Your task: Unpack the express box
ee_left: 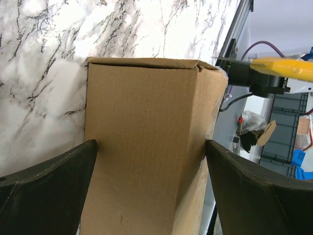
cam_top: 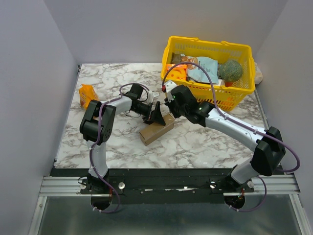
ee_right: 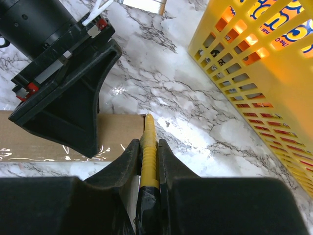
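Observation:
The express box (cam_top: 156,129), a small brown carton with its flaps closed, lies on the marble table in the middle. My left gripper (cam_top: 157,116) is shut on it, one finger on each side; in the left wrist view the box (ee_left: 146,122) fills the gap between the fingers (ee_left: 58,186) of the left gripper (ee_left: 150,144). My right gripper (cam_top: 171,100) is shut on a thin yellow tool (ee_right: 148,128), whose tip meets the box's end (ee_right: 120,129) beside the left gripper (ee_right: 73,98). The right gripper (ee_right: 148,146) hovers well above the table. The tool also shows in the left wrist view (ee_left: 283,68).
A yellow mesh basket (cam_top: 211,46) with packets and a green item stands at the back right, close to my right gripper; its wall shows in the right wrist view (ee_right: 254,73). A small orange snack packet (cam_top: 87,95) lies at the left. Grey walls enclose the table.

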